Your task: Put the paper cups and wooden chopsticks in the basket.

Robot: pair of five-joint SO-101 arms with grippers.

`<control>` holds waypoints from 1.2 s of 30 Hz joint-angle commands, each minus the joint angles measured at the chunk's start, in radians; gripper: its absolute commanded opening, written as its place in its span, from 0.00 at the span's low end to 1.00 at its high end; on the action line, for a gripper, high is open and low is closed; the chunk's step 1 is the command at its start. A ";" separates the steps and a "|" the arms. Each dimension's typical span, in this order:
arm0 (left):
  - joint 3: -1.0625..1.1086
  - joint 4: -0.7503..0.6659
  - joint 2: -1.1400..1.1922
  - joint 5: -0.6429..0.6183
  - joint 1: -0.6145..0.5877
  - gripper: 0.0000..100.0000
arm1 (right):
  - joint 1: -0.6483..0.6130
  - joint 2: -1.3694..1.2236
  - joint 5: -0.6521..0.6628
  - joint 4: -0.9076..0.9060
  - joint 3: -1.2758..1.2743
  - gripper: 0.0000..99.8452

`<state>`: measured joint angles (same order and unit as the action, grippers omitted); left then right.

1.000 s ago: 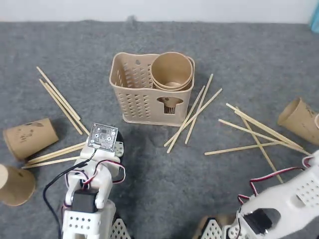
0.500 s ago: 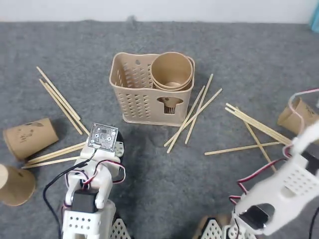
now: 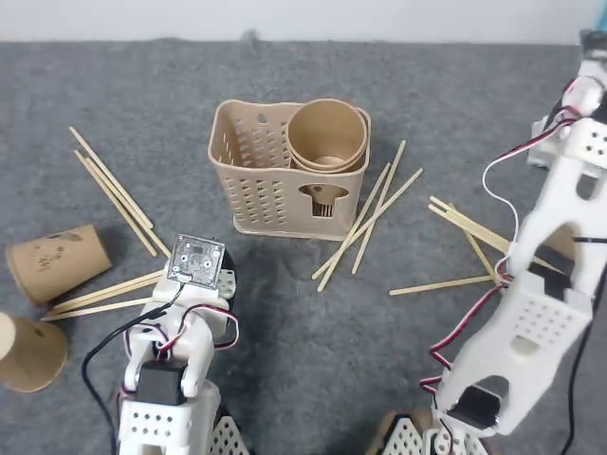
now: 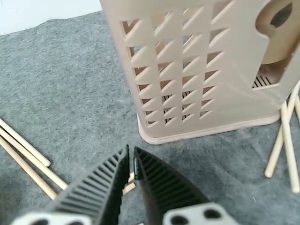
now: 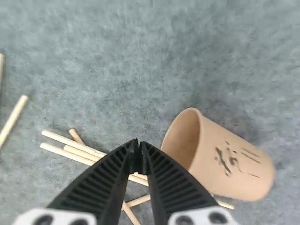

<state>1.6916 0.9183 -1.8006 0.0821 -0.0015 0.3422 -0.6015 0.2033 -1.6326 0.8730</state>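
A beige slotted basket [image 3: 270, 180] stands mid-table with paper cups [image 3: 327, 133] nested in its right end. Two more cups [image 3: 57, 263] [image 3: 24, 353] lie at the left. Wooden chopsticks lie scattered: left [image 3: 114, 190], beside the basket [image 3: 370, 218], and right [image 3: 455, 282]. My left arm [image 3: 196, 261] sits in front of the basket; its gripper [image 4: 131, 157] is shut and empty, facing the basket [image 4: 201, 70]. My right arm [image 3: 560, 190] stretches up the right side. Its gripper [image 5: 139, 145] is shut, hanging over chopsticks [image 5: 70, 145] beside a cup on its side [image 5: 220, 159].
Grey carpet covers the table. A pale wall runs along the far edge. More chopsticks [image 4: 23, 154] lie close to my left gripper, and others [image 4: 286, 140] lean by the basket's corner. Open carpet lies in front of the basket, between the arms.
My right arm has swung up from the bottom right corner and stretched far along the right edge, now covering the cup there. The left arm has not moved.
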 commanded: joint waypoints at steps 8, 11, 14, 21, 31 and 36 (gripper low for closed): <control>-0.005 -0.003 -0.006 0.012 -0.003 0.02 | 0.122 -0.117 0.020 0.077 0.049 0.01; -0.005 -0.003 -0.006 0.012 -0.003 0.02 | 0.166 -0.124 0.086 0.081 0.049 0.01; -0.005 -0.002 -0.006 0.012 -0.003 0.02 | 0.206 -0.127 0.118 0.079 0.048 0.01; -0.005 0.002 -0.006 0.012 -0.006 0.02 | 0.337 -0.122 0.236 0.081 0.049 0.01; -0.005 0.000 -0.006 0.012 -0.008 0.02 | 0.575 -0.114 0.442 0.096 0.051 0.01; -0.005 0.000 -0.006 0.012 -0.008 0.02 | 0.627 -0.117 0.468 0.088 0.117 0.01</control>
<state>1.6916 0.9183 -1.8006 0.0821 -0.0031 0.9467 -0.7365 0.6483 -1.5512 0.9022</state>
